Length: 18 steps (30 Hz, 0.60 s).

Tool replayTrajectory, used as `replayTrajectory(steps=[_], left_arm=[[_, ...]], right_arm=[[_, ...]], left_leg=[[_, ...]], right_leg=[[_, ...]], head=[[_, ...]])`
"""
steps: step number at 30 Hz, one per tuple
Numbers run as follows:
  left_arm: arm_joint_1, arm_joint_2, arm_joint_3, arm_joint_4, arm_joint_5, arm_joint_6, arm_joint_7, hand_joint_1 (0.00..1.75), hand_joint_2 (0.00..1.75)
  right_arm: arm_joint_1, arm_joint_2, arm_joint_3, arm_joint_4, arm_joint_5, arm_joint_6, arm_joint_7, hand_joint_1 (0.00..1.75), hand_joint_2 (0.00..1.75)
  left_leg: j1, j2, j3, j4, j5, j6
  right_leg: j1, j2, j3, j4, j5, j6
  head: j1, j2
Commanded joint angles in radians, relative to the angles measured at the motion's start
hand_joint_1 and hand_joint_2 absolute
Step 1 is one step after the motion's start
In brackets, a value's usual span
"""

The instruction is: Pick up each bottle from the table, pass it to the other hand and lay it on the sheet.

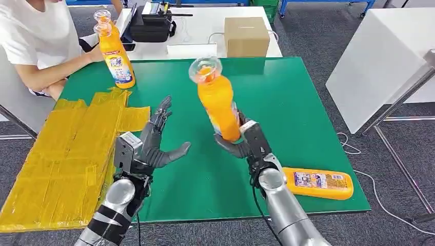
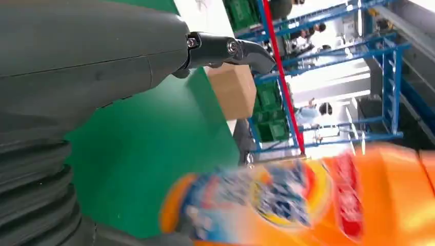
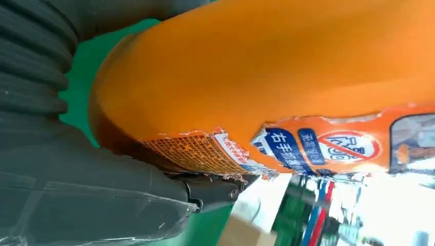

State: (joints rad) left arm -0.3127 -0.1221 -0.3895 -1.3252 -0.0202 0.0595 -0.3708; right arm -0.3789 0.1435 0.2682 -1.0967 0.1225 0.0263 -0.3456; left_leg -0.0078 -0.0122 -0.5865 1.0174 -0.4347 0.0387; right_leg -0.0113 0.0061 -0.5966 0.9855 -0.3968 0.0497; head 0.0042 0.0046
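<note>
1. A lab or industrial test hall: blue metal racking (image 2: 379,77) with green crates (image 2: 269,110).
2. Grey carpet floor (image 1: 308,36), green-matted tabletop (image 1: 287,102), white workbench (image 1: 205,25) carrying a cardboard box (image 1: 246,36).

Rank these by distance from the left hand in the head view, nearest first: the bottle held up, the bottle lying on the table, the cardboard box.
Measured from the left hand:
1. Held bottle, raised in the right hand, just to the right of the left hand.
2. Lying bottle, on its side at the table's near right edge.
3. Cardboard box, on the white table beyond the green one.
</note>
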Motion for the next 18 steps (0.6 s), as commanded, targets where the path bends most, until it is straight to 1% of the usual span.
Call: replayTrajectory(steps=[1, 4, 6, 9, 11, 18], left_arm=[[-0.066, 0.035, -0.062, 0.036, 0.02, -0.011, 0.018, 0.0, 1.75], [-0.078, 0.03, -0.063, 0.045, 0.034, -0.017, 0.029, 0.0, 1.75], [-0.079, 0.03, -0.062, 0.045, 0.035, -0.017, 0.029, 0.0, 1.75], [-0.088, 0.029, -0.048, 0.067, 0.106, -0.067, 0.052, 0.0, 1.75], [-0.097, 0.03, -0.035, 0.088, 0.127, -0.076, 0.058, 0.0, 1.75], [-0.099, 0.029, -0.034, 0.092, 0.129, -0.078, 0.058, 0.0, 1.75]], right_arm=[[-0.094, 0.04, 0.169, 0.203, 0.063, -0.056, 0.007, 1.75, 1.75], [-0.099, 0.063, 0.226, 0.235, 0.117, -0.085, -0.002, 1.75, 1.75], [-0.097, 0.067, 0.228, 0.237, 0.12, -0.09, -0.002, 1.75, 1.75], [-0.103, 0.073, 0.284, 0.263, 0.166, -0.096, -0.009, 1.75, 1.75], [-0.092, 0.084, 0.321, 0.273, 0.196, -0.107, -0.016, 1.75, 1.75], [-0.093, 0.083, 0.323, 0.275, 0.198, -0.11, -0.016, 1.75, 1.75]], left_leg=[[0.001, 0.003, 0.002, 0.0, -0.001, -0.002], [0.002, 0.004, 0.003, 0.0, -0.002, -0.002], [0.002, 0.004, 0.003, 0.0, -0.002, -0.002], [0.001, 0.002, 0.002, 0.0, -0.001, -0.002], [0.002, 0.002, 0.002, 0.0, -0.001, -0.002], [0.002, 0.0, 0.002, 0.0, -0.001, -0.002]], right_leg=[[0.001, 0.002, 0.002, 0.0, -0.001, -0.001], [0.002, 0.003, 0.003, -0.001, -0.001, -0.002], [0.002, 0.002, 0.002, 0.0, -0.001, -0.002], [0.001, 0.001, 0.001, 0.0, 0.0, -0.001], [0.002, 0.001, 0.002, -0.001, -0.001, -0.002], [0.002, -0.001, 0.002, -0.001, -0.001, -0.002]], head=[[0.0, 0.0], [0.0, 0.0], [0.0, 0.0], [0.0, 0.0], [0.0, 0.0], [0.001, 0.0]])
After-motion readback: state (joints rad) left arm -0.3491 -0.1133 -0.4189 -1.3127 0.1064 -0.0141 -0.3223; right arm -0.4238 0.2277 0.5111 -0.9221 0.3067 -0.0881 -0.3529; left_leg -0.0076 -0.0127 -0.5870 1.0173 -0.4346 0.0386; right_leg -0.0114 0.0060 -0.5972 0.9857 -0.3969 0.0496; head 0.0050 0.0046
